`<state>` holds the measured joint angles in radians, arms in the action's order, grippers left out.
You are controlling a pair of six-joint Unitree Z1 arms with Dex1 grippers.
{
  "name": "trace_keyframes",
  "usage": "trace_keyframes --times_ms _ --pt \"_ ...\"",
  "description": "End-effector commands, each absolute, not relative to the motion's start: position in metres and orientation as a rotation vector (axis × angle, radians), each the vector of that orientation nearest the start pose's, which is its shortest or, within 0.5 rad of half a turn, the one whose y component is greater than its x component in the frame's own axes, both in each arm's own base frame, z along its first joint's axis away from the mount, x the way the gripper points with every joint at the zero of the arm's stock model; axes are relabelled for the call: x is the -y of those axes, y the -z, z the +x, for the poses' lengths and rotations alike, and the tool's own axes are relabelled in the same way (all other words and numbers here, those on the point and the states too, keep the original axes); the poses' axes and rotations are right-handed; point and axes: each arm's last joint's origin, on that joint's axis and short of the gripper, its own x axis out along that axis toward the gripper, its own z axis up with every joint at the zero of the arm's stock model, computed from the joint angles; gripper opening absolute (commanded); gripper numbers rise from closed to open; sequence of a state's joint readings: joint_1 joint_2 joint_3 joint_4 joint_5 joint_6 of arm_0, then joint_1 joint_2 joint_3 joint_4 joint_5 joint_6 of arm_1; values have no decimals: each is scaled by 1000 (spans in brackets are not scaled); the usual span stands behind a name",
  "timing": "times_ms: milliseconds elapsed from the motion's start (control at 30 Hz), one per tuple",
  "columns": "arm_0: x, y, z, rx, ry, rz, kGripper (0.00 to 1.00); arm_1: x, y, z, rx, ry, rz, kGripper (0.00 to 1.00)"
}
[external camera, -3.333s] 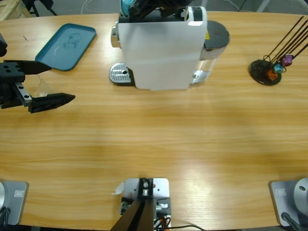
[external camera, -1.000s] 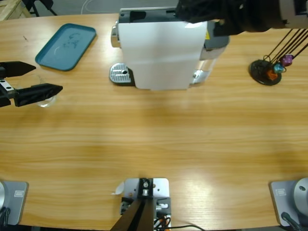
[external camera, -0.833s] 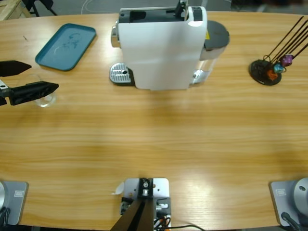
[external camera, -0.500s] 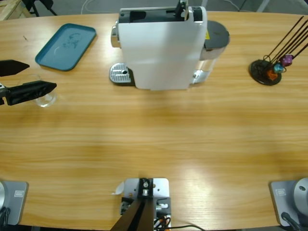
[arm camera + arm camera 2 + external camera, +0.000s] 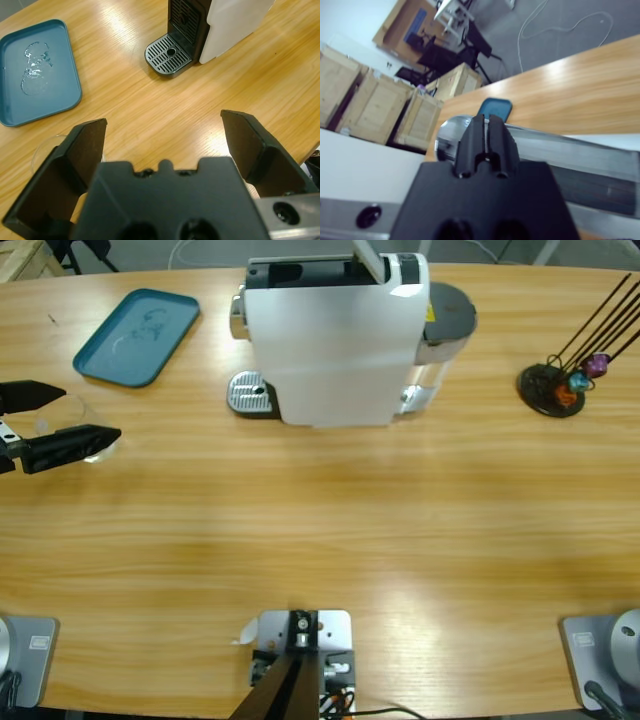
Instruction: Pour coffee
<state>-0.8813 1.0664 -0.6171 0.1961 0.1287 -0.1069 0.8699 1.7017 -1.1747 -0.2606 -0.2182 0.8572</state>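
Note:
A small clear glass tumbler [image 5: 74, 422] stands near the table's left edge. My left gripper [image 5: 90, 415] hangs over it, open, with the glass showing between its two black jaws from above. In the left wrist view the left gripper [image 5: 162, 122] is wide open, and only the tumbler's rim [image 5: 44, 148] shows beside one jaw. I cannot tell if it lies inside the gap. The coffee is out of view. The white coffee machine [image 5: 335, 340] stands at the back, its drip tray [image 5: 250, 393] bare. My right gripper [image 5: 486, 119] is shut, tilted up toward the room.
A teal tray [image 5: 137, 337] with water drops lies at the back left, also seen as the teal tray [image 5: 35, 75] in the left wrist view. A black capsule stand [image 5: 555, 385] with coloured capsules is at the right. Wooden crates [image 5: 375, 107] stand beyond the table.
The left gripper shifted toward the table's near edge, so the tumbler now shows between its jaws. The dark arm over the machine a second ago has left the high view.

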Motion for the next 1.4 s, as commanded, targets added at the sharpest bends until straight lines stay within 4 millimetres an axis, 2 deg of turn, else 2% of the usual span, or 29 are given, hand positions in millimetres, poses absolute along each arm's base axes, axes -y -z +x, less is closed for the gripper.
trace_keyframes --times_ms 33,167,267,567,700,1167,1267,1333,1367,1400 --pt "109 -294 95 -623 715 218 1000 -306 -261 266 -686 -503 479 0" --pt "111 -291 97 -636 713 226 1000 -316 -243 268 -752 -514 345 0" --pt "113 -290 99 -645 711 231 1000 -327 -239 266 -783 -521 233 0" --pt "115 -288 100 -651 710 232 1000 -330 -222 266 -874 -438 57 0" --pt "114 -288 100 -651 710 232 1000 -337 -211 266 -930 -459 38 0" --pt "111 -287 98 -649 710 231 1000 -335 -198 262 -1028 -443 28 0" --pt "110 -286 97 -649 710 231 1000 -335 -200 262 -1018 -440 28 0" --pt "109 -287 96 -644 706 230 1000 -333 -213 262 -962 -471 15 0" --pt "109 -287 96 -638 705 228 1000 -330 -229 260 -913 -489 0 210" --pt "108 -288 96 -635 700 229 1000 -326 -245 258 -871 -510 -12 850"
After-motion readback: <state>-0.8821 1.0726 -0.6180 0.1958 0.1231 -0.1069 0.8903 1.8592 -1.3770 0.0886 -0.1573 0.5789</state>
